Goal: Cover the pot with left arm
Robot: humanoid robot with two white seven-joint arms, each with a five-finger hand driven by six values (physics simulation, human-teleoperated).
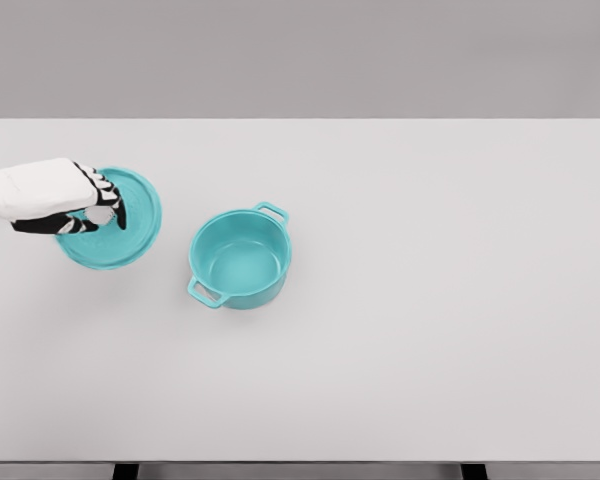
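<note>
The left hand (pixel 92 208) pinches the knob of the teal lid (pixel 130 232), held up above the table (pixel 430 330) left of the open pot (pixel 240 258), ready for carrying across.

Smooth matt teal enamel-look pot (pixel 240 262) & lid (pixel 130 235), matt white table (pixel 430 300).
</note>
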